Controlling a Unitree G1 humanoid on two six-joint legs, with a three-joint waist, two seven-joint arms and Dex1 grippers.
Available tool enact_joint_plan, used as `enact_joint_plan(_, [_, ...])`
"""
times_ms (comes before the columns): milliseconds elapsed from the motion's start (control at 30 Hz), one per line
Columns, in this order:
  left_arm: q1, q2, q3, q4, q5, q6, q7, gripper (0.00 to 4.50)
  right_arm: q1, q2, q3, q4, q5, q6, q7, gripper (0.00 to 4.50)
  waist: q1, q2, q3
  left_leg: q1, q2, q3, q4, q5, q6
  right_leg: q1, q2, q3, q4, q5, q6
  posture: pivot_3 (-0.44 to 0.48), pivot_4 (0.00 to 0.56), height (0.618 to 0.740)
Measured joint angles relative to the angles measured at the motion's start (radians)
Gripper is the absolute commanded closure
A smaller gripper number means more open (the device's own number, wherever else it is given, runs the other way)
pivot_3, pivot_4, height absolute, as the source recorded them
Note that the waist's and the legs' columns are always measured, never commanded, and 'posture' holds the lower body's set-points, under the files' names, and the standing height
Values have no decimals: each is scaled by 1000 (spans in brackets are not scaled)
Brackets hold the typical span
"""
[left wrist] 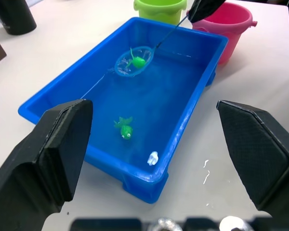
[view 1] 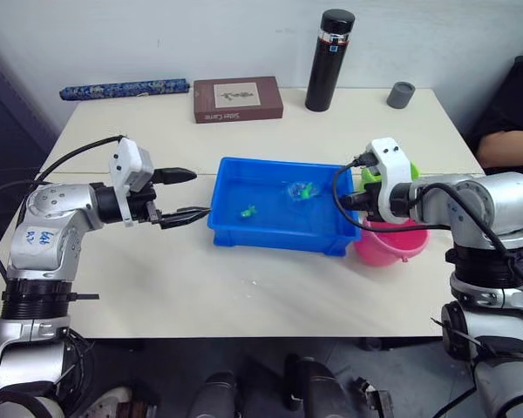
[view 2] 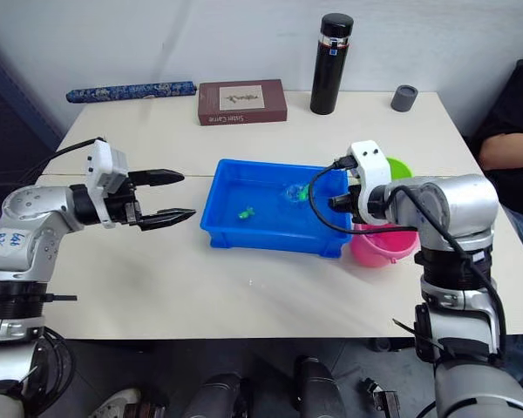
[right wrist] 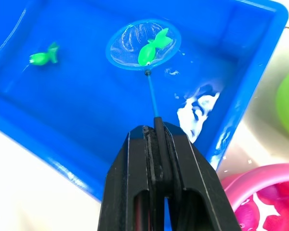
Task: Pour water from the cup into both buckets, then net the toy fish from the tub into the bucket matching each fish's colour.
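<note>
The blue tub point(view 1: 275, 236) holds water at mid-table. My right gripper point(right wrist: 156, 129) is shut on the net's thin handle at the tub's right end. The net's hoop point(right wrist: 143, 44) sits low over the water with one green fish point(right wrist: 151, 48) lying in its mesh. A second green fish point(view 1: 248, 211) floats nearer the tub's front left. The lime green bucket point(left wrist: 160, 8) and the pink bucket point(view 1: 392, 246) stand just right of the tub, under my right wrist. My left gripper point(view 1: 185, 197) hangs open and empty just left of the tub. The cup stands at the table's far right.
Along the table's far edge stand a black flask point(view 1: 329, 61), a brown box point(view 1: 237, 99), a small grey cup point(view 1: 401, 94) and a blue patterned roll point(view 1: 124, 89). A person's arm point(view 1: 510, 144) rests at the far right. Water drops point(left wrist: 205, 171) lie beside the tub.
</note>
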Motion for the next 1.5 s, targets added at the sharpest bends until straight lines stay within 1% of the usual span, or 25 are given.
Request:
enact_joint_plan(200, [-34, -5, -21, 32, 1, -15, -18, 56, 74, -33, -81, -124, 58, 32, 33, 4500, 1, 0, 0, 0, 0, 0, 0, 0, 0, 0, 0, 0, 0, 0, 0, 0, 150, 740])
enact_joint_plan(233, [-43, -7, -30, 49, 2, -18, -24, 56, 89, -50, -117, -152, 71, 31, 45, 4500, 1, 0, 0, 0, 0, 0, 0, 0, 0, 0, 0, 0, 0, 0, 0, 0, 150, 740])
enact_joint_plan(333, [-58, -9, -38, 72, 6, -25, -32, 56, 107, -97, -168, -184, 89, 27, 63, 4500, 2, 0, 0, 0, 0, 0, 0, 0, 0, 0, 0, 0, 0, 0, 0, 0, 150, 740])
enact_joint_plan(533, [-111, -28, -49, 132, 24, -57, -58, 56, 114, -211, -274, -156, 94, -55, 82, 4500, 2, 0, 0, 0, -1, 0, 0, 0, 0, 0, 0, 1, 0, 0, 0, 0, 150, 740])
enact_joint_plan(633, [-122, -33, -61, 151, 35, -66, -67, 56, 139, -271, -276, -104, 85, -115, 84, 4500, 2, 0, 0, 0, -1, 1, 0, 0, 1, 0, 0, 1, 0, 0, 0, 0, 150, 740])
enact_joint_plan(667, [-135, -37, -63, 164, 35, -69, -73, 56, 148, -294, -271, -63, 67, -151, 82, 4500, 2, 0, 0, 0, -1, 1, 0, 0, 1, 0, 0, 1, 1, 0, 0, 0, 150, 740])
enact_joint_plan(733, [-145, -38, -63, 175, 35, -71, -76, 56, 149, -310, -265, -39, 54, -178, 82, 4500, 2, 0, 0, 0, -1, 2, 0, 0, 1, 0, 0, 1, 1, 0, 0, 0, 150, 740])
enact_joint_plan(867, [-167, -51, -67, 191, 37, -86, -91, 56, 161, -377, -211, 18, 12, -292, 90, 4500, 2, 0, 0, 0, -1, 2, 0, 0, 1, 0, 0, 1, 1, 0, 0, 0, 150, 740])
enact_joint_plan(967, [-178, -56, -68, 207, 38, -95, -94, 56, 190, -418, -146, 31, -28, -364, 99, 4500, 2, 0, 0, 1, -1, 2, 0, 0, 1, 0, 0, 2, 1, 0, 0, 0, 150, 740])
enact_joint_plan(1000, [-180, -58, -69, 214, 39, -97, -94, 56, 204, -435, -117, 33, -49, -399, 103, 4500, 2, 0, 0, 1, -1, 3, 0, 1, 1, 0, 0, 2, 1, 0, 0, 0, 150, 740])
enact_joint_plan(1033, [-180, -63, -69, 220, 43, -100, -95, 56, 228, -467, -56, 32, -90, -470, 112, 4500, 2, 0, 0, 1, -1, 3, 0, 1, 1, 0, 0, 2, 1, 0, 0, 0, 150, 740])
enact_joint_plan(1133, [-181, -66, -69, 221, 45, -105, -95, 56, 270, -522, 26, 14, -163, -598, 138, 4500, 2, 0, 0, 1, -1, 3, 0, 1, 1, 0, 0, 2, 1, 0, 0, 0, 150, 740])
enact_joint_plan(1200, [-181, -66, -70, 222, 48, -109, -96, 56, 307, -577, 85, -2, -240, -707, 148, 4500, 3, 0, 0, 1, -1, 3, 0, 1, 1, 0, 0, 2, 1, 0, 0, 0, 150, 740])
enact_joint_plan(1300, [-181, -68, -70, 222, 52, -114, -96, 56, 342, -621, 147, -11, -352, -857, 152, 4500, 3, 0, 0, 1, -1, 4, 1, 1, 1, 0, 0, 2, 1, 0, 0, 0, 150, 740])
enact_joint_plan(1367, [-181, -73, -70, 224, 55, -119, -96, 56, 374, -661, 198, -13, -459, -978, 146, 4500, 3, 0, 0, 1, -1, 4, 1, 1, 1, 0, 0, 3, 1, 0, 0, 0, 150, 740])
enact_joint_plan(1500, [-184, -81, -70, 235, 57, -127, -96, 56, 406, -692, 247, -13, -618, -1153, 136, 4500, 3, 0, 0, 1, -1, 5, 1, 1, 1, 0, 0, 3, 1, 0, 0, 0, 150, 740])
